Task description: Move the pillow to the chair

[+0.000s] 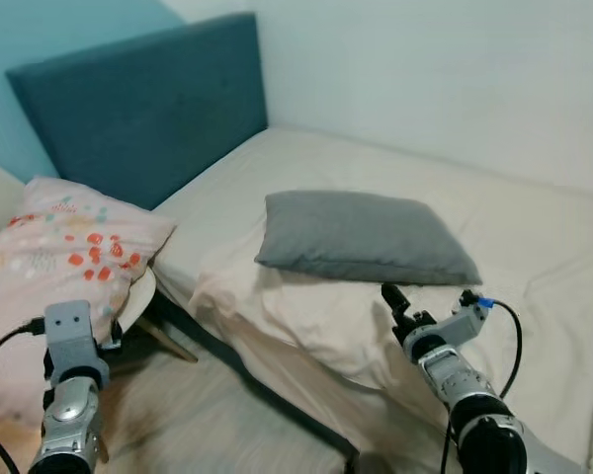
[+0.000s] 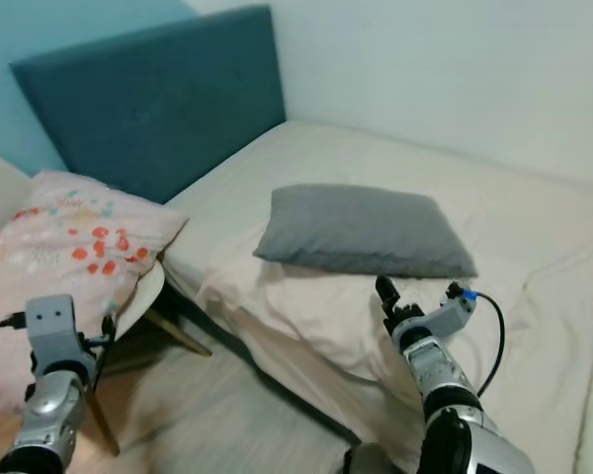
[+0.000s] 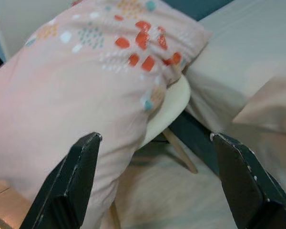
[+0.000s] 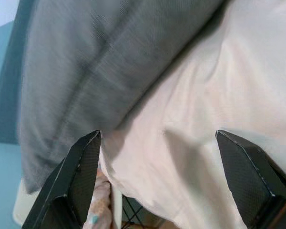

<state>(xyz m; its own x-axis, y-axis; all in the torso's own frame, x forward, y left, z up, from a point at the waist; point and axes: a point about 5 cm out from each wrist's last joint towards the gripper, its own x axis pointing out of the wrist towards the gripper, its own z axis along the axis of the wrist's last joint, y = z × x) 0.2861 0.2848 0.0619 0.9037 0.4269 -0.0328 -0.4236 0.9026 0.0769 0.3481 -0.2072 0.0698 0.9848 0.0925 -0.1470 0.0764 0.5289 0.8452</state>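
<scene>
Head stereo pair: we look forward and down from the robot's head onto the bed [image 1: 534, 227], with the teal headboard [image 1: 148, 109] at upper left and the floor [image 1: 227, 415] below.
Overlap of the eyes: both carry the same scene, including the grey pillow [image 2: 361, 229] and the patterned pillow [image 2: 64, 247] on the chair [image 2: 143, 296].
Left wrist camera: we look along the left gripper [image 3: 157, 183], close to the patterned pillow and the chair's seat edge, bed beyond.
Right wrist camera: we look along the right gripper [image 4: 157, 181], very near the grey pillow and the bedsheet [image 4: 219, 109].
</scene>
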